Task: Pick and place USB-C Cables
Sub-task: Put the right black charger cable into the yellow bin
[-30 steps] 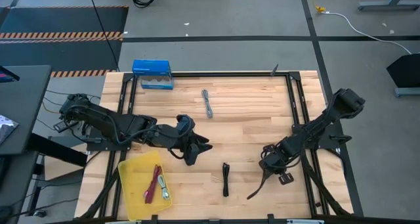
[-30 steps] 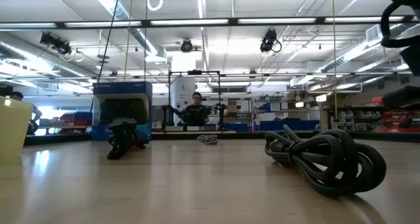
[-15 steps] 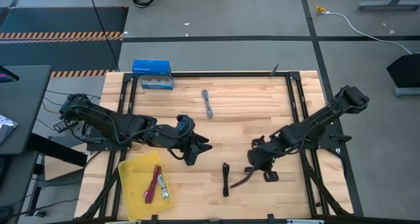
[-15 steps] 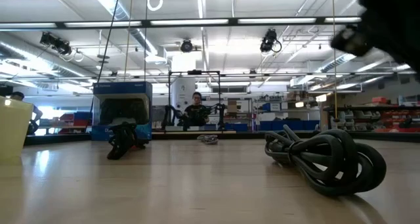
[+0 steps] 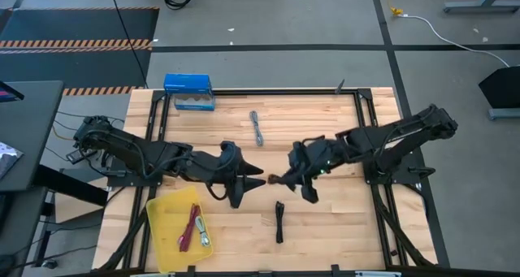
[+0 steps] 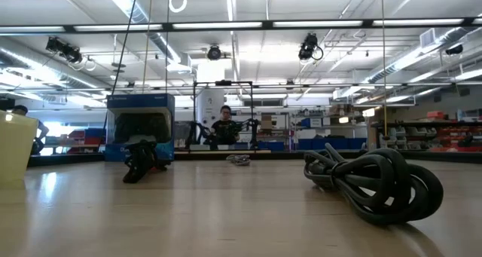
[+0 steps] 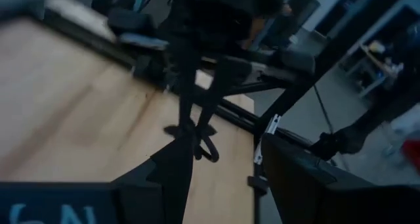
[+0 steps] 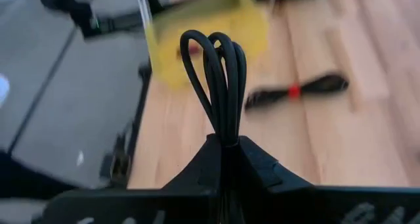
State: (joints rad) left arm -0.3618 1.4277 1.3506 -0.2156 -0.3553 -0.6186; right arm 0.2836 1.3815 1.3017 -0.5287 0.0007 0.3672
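On the wooden worktop (image 5: 325, 220), two dark arms are seen from above, reaching in toward the middle. It is the biggest thing here, made of pale planks with a dark frame round it. A grey floor with striped tape lies beyond it, and from table height a big bright hall with ceiling lights is seen, with a person far at the back.

Next in size is the yellow tray (image 5: 162, 214), set at the near left corner. A magenta cable (image 5: 190, 226) and a grey cable (image 5: 202, 232) are lying inside it, so it is likely the spot where cables get dropped. A blue box (image 5: 188, 92) is parked at the far left corner.

The right end effector (image 5: 286, 179) is held over the middle of the worktop. Its fingers are closed tight on a black looped cable (image 8: 220, 86), gripped low so the loops stick out past the tips. It is pointed toward the left end effector, probably so the cable can be handed over.

The left end effector (image 5: 253, 179) is held just beside it, with its fingers spread apart and nothing in them.

Two small cables are left. A black cable with a red tie (image 5: 279, 221) lies near the front edge, and another grey cable (image 5: 257, 127) lies near the far edge.
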